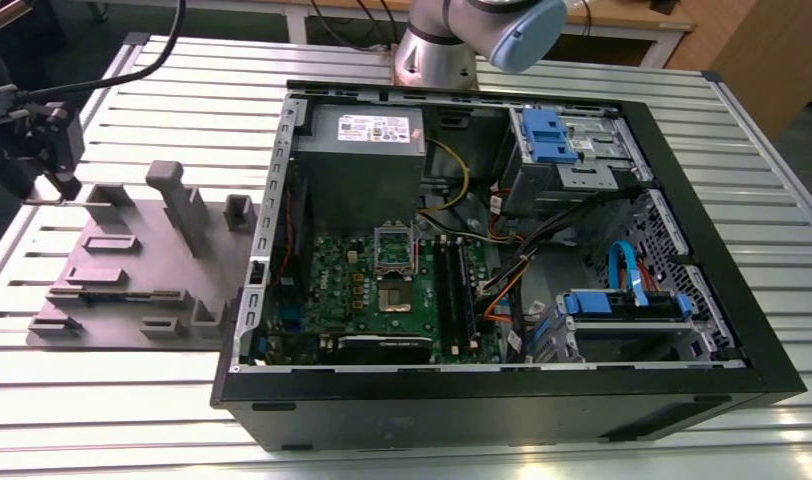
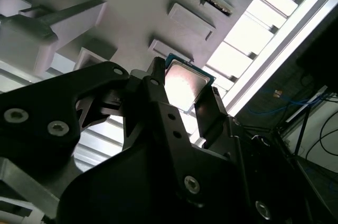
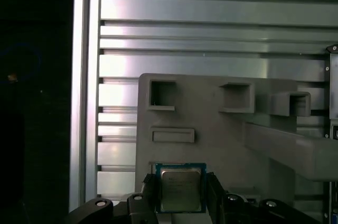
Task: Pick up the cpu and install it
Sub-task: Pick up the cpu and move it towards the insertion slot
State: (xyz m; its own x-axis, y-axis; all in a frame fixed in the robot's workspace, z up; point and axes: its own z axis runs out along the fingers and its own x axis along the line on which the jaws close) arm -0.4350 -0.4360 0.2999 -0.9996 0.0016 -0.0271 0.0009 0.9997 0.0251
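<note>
While my gripper pinches the cpu by its edges over the grey tray, I'd call the pick-up about done, but the motherboard socket sits unfilled, so installing is all left.

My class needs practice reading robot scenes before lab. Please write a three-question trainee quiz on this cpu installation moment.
1. True or false: the cpu already sits in the motherboard socket.
2. The claw is nearest to: A the grey tray; B the power supply; C the blue drive cage.
3. Fill in: in both wrist views, the cpu sits between the claw's two ____.

Key: 1 false; 2 A; 3 fingers.
</note>
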